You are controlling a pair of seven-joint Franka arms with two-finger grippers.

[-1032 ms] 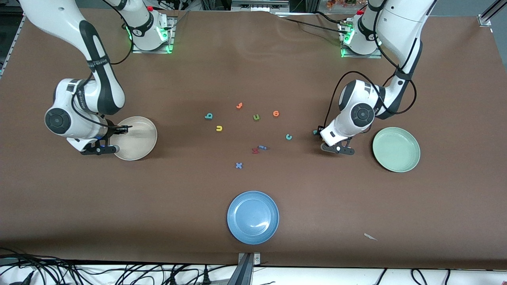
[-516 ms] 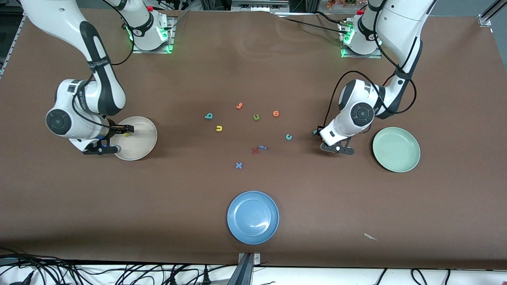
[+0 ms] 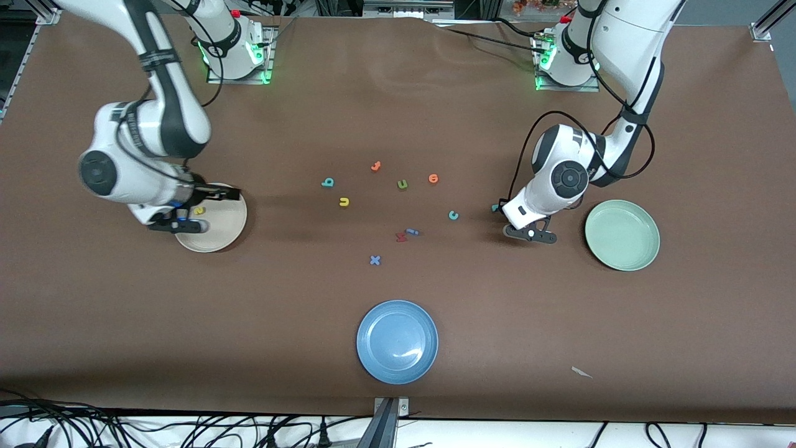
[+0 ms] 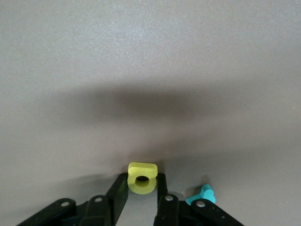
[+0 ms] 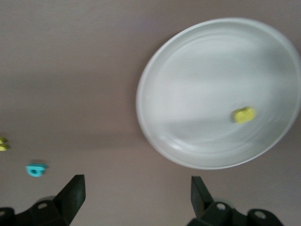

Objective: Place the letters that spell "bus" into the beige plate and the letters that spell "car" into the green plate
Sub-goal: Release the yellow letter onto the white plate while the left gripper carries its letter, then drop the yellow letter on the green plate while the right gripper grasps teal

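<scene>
The left tool (image 4: 141, 195) pinches a light, squashy yellow foam "a" (image 4: 141, 175) by its flat sides on the table, while the right tool (image 3: 194, 211) hangs wide open, empty, over the beige plate (image 3: 227, 230).

Brown table surface (image 3: 311, 298) under even overhead light, black cables (image 3: 186, 432) along the edge nearest the front camera, green lamps (image 3: 264, 59) at the mounting plates.

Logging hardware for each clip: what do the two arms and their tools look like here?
Both arms are glossy white with black joint bands and round black end caps. Black cables loop along each forearm. Their bases glow green, each with a red button. The left tool and right tool have slim black fingers on black mounts.
</scene>
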